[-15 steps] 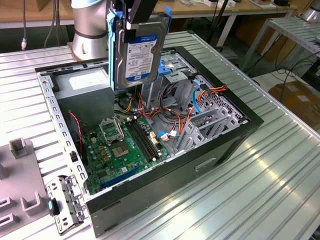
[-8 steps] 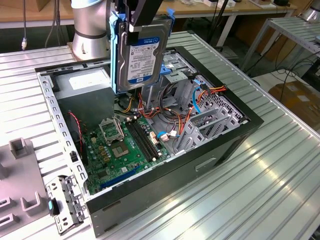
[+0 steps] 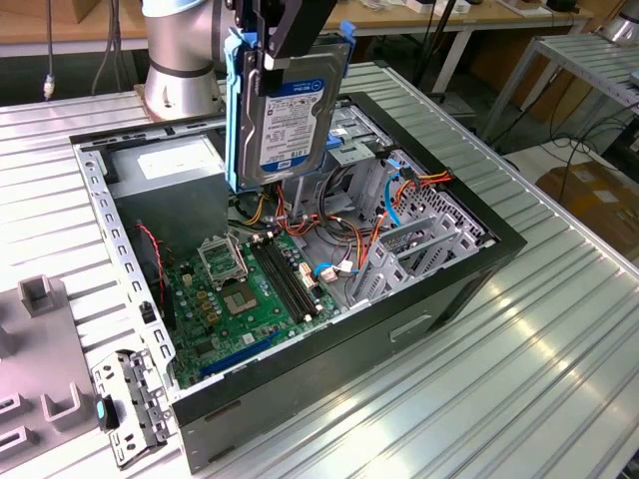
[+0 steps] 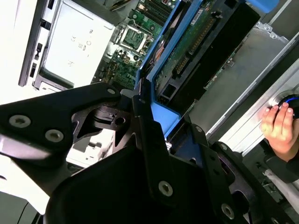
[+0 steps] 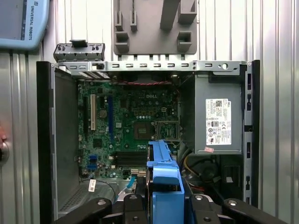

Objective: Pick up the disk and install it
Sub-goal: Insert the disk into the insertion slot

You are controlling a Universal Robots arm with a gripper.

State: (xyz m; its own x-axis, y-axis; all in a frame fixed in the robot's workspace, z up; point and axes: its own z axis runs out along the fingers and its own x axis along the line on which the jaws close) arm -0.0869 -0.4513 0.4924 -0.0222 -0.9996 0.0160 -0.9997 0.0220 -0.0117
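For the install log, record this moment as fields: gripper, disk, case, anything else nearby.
gripper: shut on the disk's top edge, above the open case
disk: upright in its light blue carrier, hanging over the case interior, not yet in a bay
computer case: lying open on the ribbed metal table; motherboard and power supply exposed
person's hand: beside the case, in the second wrist view

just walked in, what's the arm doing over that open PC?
The gripper is shut on the disk, gripping it by its light blue carrier and holding it on edge in the air above the open computer case. The disk is not in a bay yet; the motherboard lies exposed below. In the second wrist view a person's hand rests outside the case.
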